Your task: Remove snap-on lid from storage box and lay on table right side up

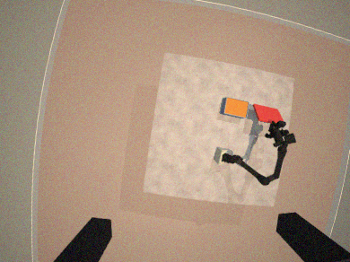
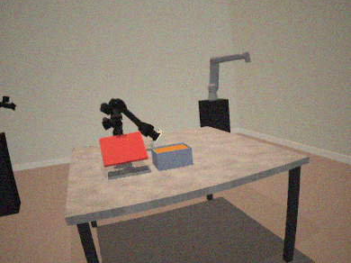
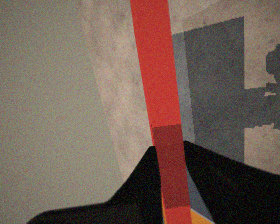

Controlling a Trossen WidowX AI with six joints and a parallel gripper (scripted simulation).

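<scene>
The red lid (image 1: 267,113) (image 2: 122,149) (image 3: 156,70) is off the box and hangs tilted in the air beside it, above the table. My gripper (image 1: 275,126) (image 2: 118,134) (image 3: 168,149) is shut on the lid's edge; in the wrist view the lid runs edge-on between the dark fingers. The blue-grey storage box (image 1: 235,108) (image 2: 172,157) stands open on the table and shows an orange inside. The lid's shadow (image 2: 129,171) lies on the table under it.
The table (image 1: 193,161) (image 2: 225,167) has a mottled light top. The arm's base (image 1: 221,156) sits near the table's middle. A grey arm on a black stand (image 2: 215,110) is behind the table. Black stands (image 1: 85,242) (image 1: 305,240) are on the floor.
</scene>
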